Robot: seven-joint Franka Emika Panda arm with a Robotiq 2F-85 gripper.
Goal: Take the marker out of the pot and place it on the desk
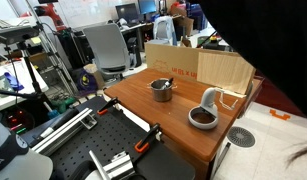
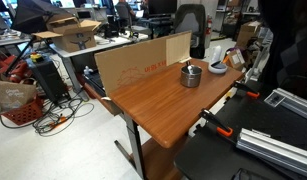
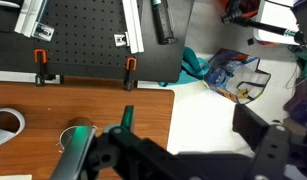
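One pot (image 1: 160,91) stands mid-desk (image 1: 143,108), near a cardboard wall (image 1: 193,62) on the far side. The marker (image 1: 165,84) leans inside it, one end above the rim. A white device with a ring-shaped base sits to its right. My gripper (image 3: 143,155) shows only as dark, blurred parts above the desk's edge and the black bench (image 3: 83,45), but my jaws stand fully open.
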